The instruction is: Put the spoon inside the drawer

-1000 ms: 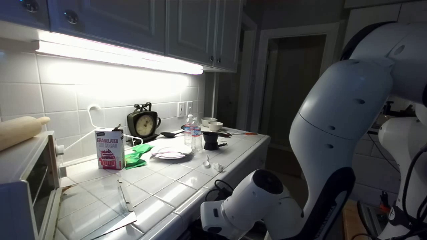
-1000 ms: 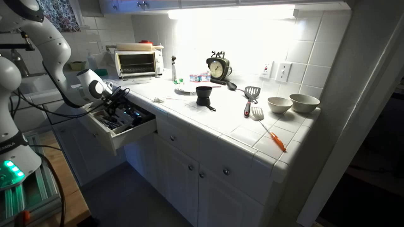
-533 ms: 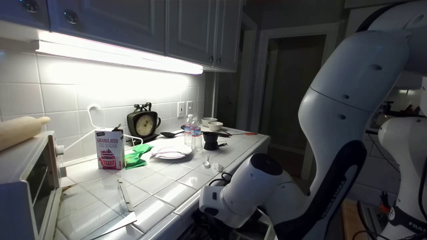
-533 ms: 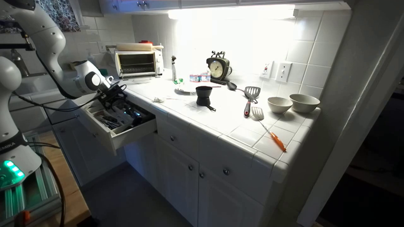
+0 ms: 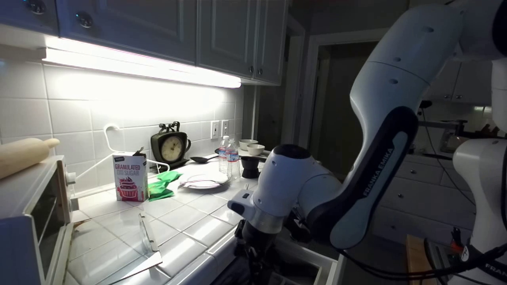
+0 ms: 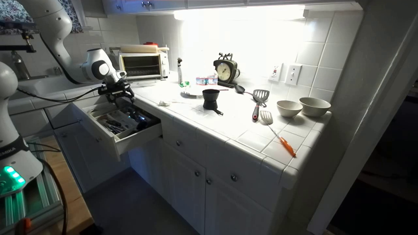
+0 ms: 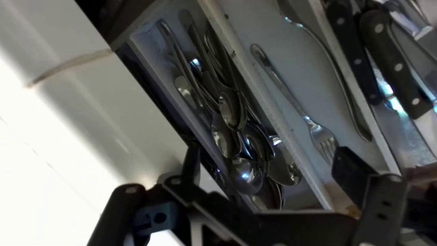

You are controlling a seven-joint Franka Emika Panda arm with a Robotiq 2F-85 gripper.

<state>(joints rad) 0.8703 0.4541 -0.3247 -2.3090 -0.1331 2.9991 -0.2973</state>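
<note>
The drawer [image 6: 99,135] is pulled open, also seen in part in an exterior view [image 5: 336,269]. Its divided inside shows in the wrist view: several shiny spoons [image 7: 245,174] lie piled in one compartment, a fork [image 7: 322,136] in the compartment beside it. Which of the spoons is the task's spoon, I cannot tell. My gripper [image 7: 269,160] is open with nothing between its fingers. It points down above the drawer, near the counter edge, as an exterior view shows [image 6: 124,99]. Its fingertips are partly hidden in an exterior view [image 5: 257,263].
Black-handled knives [image 7: 392,65] lie in another compartment. The tiled counter edge [image 6: 183,117] borders the drawer. On the counter are a sugar box [image 5: 130,178], plates [image 5: 204,182], two bottles [image 5: 233,162], a black cup [image 6: 210,98] and a toaster oven [image 6: 142,67].
My gripper has risen from low in the drawer to above it, and the hand has tilted to point more steeply down. The drawer has stayed open.
</note>
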